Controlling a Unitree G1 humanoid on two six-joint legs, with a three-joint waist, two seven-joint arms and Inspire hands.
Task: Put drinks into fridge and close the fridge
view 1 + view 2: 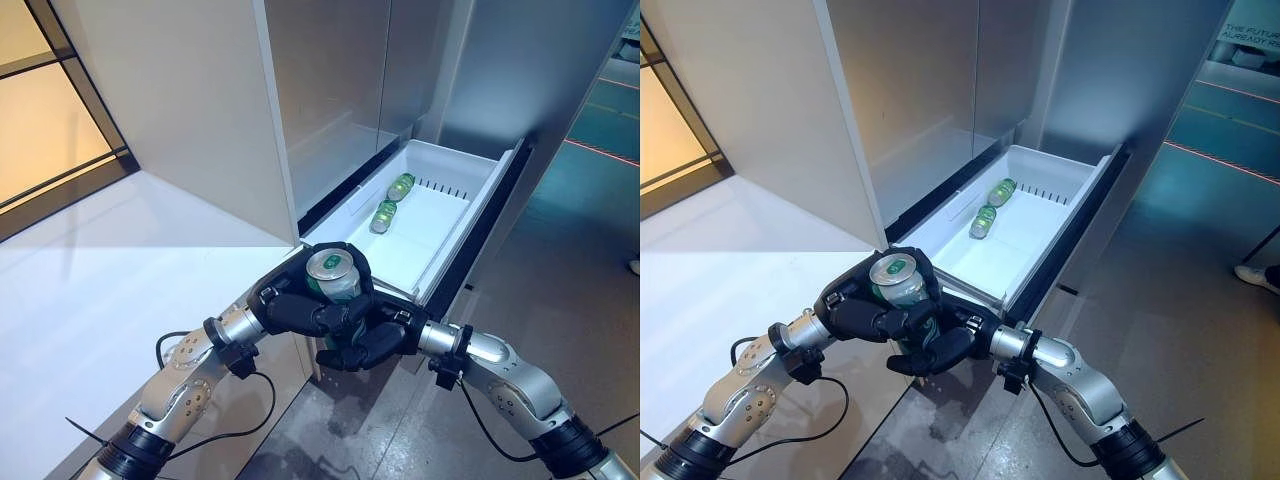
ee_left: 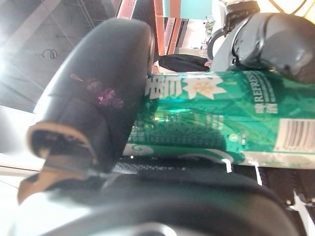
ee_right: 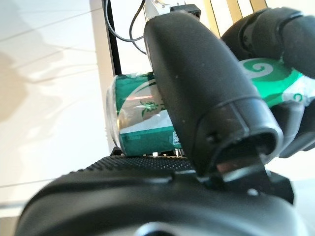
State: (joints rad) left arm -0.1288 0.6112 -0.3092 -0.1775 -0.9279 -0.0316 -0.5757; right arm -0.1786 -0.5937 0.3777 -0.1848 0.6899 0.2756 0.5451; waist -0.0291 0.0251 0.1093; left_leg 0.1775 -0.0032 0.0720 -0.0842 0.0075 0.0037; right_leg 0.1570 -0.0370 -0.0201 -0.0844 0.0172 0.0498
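Observation:
A green can [image 1: 331, 272] with a silver top stands upright between both my hands, just before the near corner of the open white fridge drawer [image 1: 437, 232]. My left hand [image 1: 289, 311] is curled round its side, and my right hand [image 1: 369, 342] is open at its lower part. The left wrist view shows the can [image 2: 221, 118] under my thumb [image 2: 108, 88]. The right wrist view shows the can [image 3: 140, 125] under my thumb [image 3: 197, 93]. More green cans [image 1: 392, 202] lie on their sides in the drawer's far part.
A white counter [image 1: 100, 270] lies at my left. A tall grey fridge panel [image 1: 200, 120] rises above the drawer. Grey floor [image 1: 560, 290] lies to the right, and a person's shoe [image 1: 1255, 275] is at its far right edge.

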